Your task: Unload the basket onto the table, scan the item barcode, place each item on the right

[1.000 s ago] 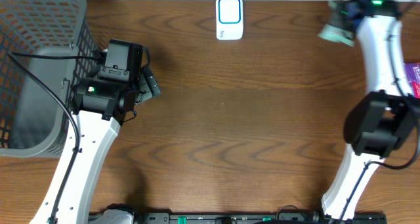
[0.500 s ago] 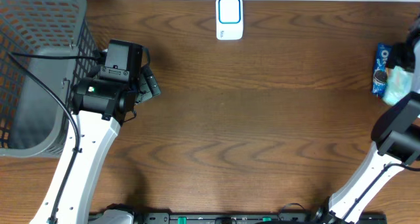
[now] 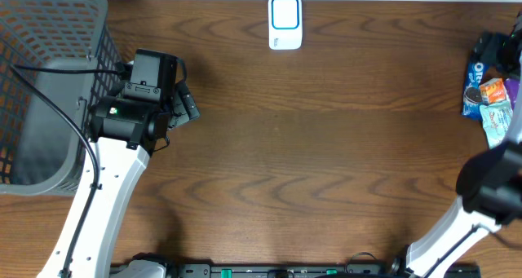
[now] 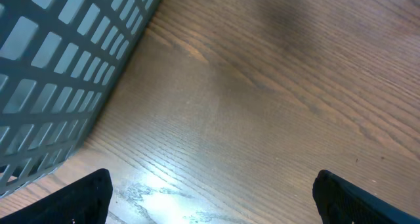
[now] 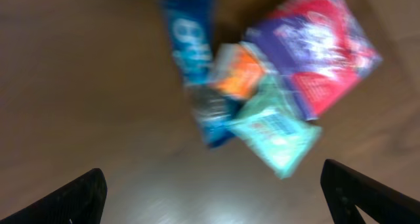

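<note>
1. Snack heap at the surface's (image 3: 326,147) right edge: blue snack pack (image 5: 187,60), orange packet (image 5: 239,76), teal packet (image 5: 275,129) and purple box (image 5: 321,53), all touching.
2. Right hand (image 5: 213,178) above the heap, released, empty.
3. Left hand (image 4: 211,184) released, empty, beside grey basket (image 4: 59,66).
4. White scanner (image 3: 285,21) at far edge, well apart.

Brown wooden worktop (image 3: 326,147) carries a grey basket (image 3: 57,17) at left, a white scanner (image 3: 285,22) at its far edge, and packets (image 3: 493,92) heaped at right.

We log the left gripper (image 3: 184,103) near the desk's (image 3: 326,164) left edge, jaws wide, empty. Right gripper (image 5: 211,196) hangs at the right edge, fingers spread, gripping nothing.
</note>
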Controlling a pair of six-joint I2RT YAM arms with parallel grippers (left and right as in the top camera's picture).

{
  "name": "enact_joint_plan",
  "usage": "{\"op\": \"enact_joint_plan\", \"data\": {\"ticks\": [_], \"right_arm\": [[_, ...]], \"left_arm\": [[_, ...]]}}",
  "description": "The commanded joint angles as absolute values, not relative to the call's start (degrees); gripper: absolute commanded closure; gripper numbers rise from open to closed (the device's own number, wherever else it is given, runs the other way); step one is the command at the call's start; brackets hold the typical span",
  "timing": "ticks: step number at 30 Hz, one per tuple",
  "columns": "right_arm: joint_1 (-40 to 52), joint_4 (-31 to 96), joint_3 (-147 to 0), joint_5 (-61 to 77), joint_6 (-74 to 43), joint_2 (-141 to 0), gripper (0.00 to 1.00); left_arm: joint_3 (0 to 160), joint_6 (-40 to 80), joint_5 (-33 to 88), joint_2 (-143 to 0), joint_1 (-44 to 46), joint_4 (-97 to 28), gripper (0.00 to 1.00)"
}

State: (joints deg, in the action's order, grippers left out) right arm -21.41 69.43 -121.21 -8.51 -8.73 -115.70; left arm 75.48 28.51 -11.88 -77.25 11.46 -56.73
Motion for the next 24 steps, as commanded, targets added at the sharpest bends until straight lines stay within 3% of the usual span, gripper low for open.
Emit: {"op": "enact_joint_plan", "data": {"ticks": [1, 11, 24], "right_arm": [[-16.58, 70.26, -121.69, 6.66, -11.60, -108.49, 0.01], [-0.54, 77.36, -118.19, 6.24, -8.03, -97.69, 0.01], [2.68, 64.88, -78.41, 6.81, -8.12, -64.71, 0.01]], "left_arm": [[75.59, 28.99, -11.57, -77.36, 11.27, -56.95, 0.02], [75.59, 28.99, -11.55, -77.36, 11.27, -56.95, 0.02], [75.59, 28.99, -11.57, -77.36, 11.27, -56.95, 0.02]]}}
